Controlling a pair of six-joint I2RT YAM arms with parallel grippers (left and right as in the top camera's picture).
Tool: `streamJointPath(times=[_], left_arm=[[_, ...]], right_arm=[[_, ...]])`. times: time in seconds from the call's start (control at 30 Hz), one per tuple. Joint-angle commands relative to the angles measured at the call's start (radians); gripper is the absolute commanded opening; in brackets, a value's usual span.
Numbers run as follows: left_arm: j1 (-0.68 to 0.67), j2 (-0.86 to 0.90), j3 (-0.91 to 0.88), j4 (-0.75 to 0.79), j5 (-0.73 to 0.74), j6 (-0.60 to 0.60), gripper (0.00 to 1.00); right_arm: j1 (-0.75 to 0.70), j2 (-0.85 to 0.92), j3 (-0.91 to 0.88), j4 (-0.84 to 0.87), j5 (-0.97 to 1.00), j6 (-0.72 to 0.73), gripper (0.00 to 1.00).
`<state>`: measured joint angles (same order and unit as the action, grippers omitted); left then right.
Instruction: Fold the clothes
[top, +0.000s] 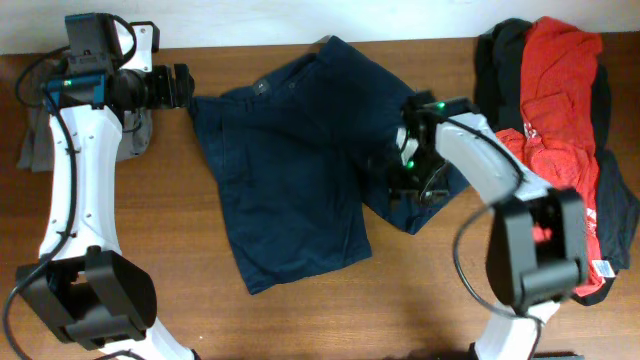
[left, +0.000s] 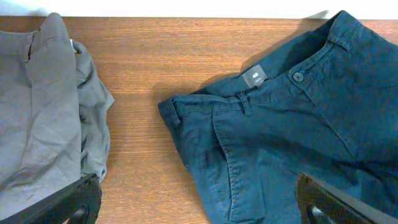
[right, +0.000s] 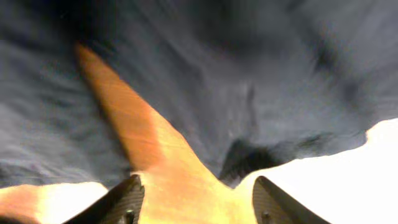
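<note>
Creased navy shorts (top: 290, 190), loosely spread

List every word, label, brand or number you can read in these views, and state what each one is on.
No text is legible in any view.
Dark patch on the waistband of the navy shorts: a small white mark, too small to read.
White print on the red T-shirt: too small to read.
White tag at the near end of the clothes pile: too small to read.

overhead: straight down, table (top: 400, 300) | left wrist: downward, shares navy shorts (left: 280, 143) with overhead | right wrist: close, blurred
</note>
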<state>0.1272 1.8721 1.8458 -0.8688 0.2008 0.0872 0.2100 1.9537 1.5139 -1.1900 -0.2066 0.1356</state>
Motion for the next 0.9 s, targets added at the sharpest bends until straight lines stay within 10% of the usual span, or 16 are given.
streamJointPath(times=[0.0,0.67,0.87], left_arm=[[0.0,0.0,0.006,-0.004,-0.007,0.016,0.99],[0.0,0.0,0.006,-0.026,-0.008,0.016,0.99],[0.0,0.0,0.006,-0.032,-0.008,0.016,0.99]], right_arm=[[-0.002,-0.049,0.023,0.055,0.013,-0.032,0.64],[0.021,0.005,-0.153,0.374,0.11,-0.256,0.59],[0.021,0.005,-0.191,0.417,0.11,-0.259,0.27]])
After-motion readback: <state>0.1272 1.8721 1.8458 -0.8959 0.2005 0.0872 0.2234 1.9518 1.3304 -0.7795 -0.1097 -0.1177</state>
